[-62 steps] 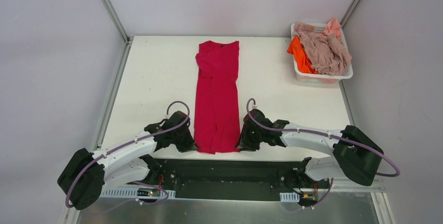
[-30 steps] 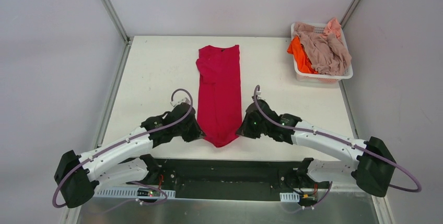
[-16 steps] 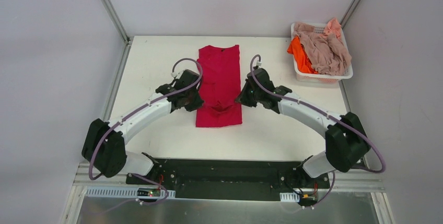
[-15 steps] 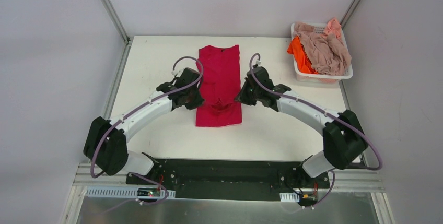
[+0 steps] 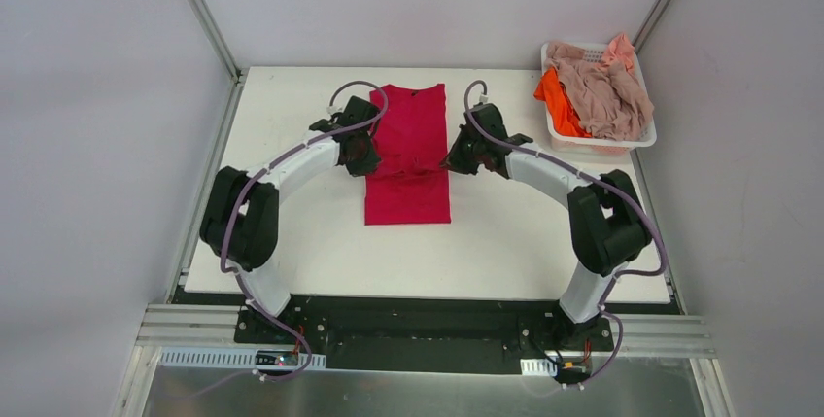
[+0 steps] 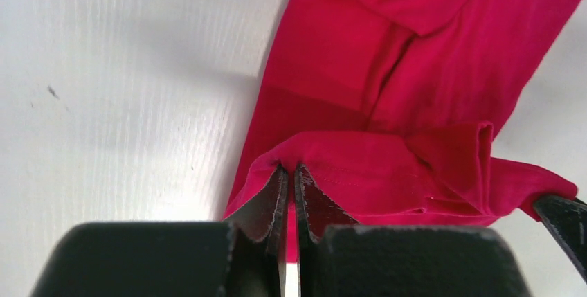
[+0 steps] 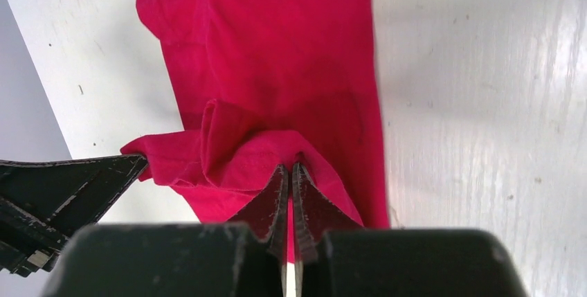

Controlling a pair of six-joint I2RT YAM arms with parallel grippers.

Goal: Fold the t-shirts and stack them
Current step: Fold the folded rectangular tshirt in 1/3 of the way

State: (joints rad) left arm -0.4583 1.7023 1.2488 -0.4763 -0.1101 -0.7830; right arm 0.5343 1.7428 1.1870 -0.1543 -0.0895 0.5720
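White table (image 5: 291, 232) from above, pale grey walls (image 5: 107, 96) close around three sides. The crimson t-shirt (image 5: 408, 198) lies down the middle, long axis running from the near edge to the far one, collar at the far end and almost at the table's back edge. Its near part is doubled over, the crease facing the arm bases. Bare table shows to the left of it, to the right, and across a broad strip in front of the crease. Left gripper (image 5: 364, 155) sits at the shirt's left edge, right gripper (image 5: 453, 159) at its right edge, level with each other about halfway along the cloth, each clamped on the lifted hem. Off in the far right corner stands a white basket (image 5: 600, 144), well apart from the right arm, with an orange t-shirt (image 5: 556, 101) and pinkish-beige t-shirts (image 5: 602, 86) heaped in it.

Left wrist view: the left gripper (image 6: 291, 172) has its black jaws pressed together on a stitched hem corner, red cloth (image 6: 415, 68) bunched in a soft roll across to the right, where a black tip of the other gripper (image 6: 564, 217) shows. Beyond it the flat layer stretches away, one sleeve folded across it. Open white tabletop (image 6: 138, 68) fills the left side.

Right wrist view: the right gripper (image 7: 291, 170) is likewise closed tight on the hem, a pleat of crimson (image 7: 277, 48) rising just left of its tips, the left gripper (image 7: 62, 186) dark at the left margin. Clear white surface (image 7: 484, 103) runs along the right of the shirt's straight edge.
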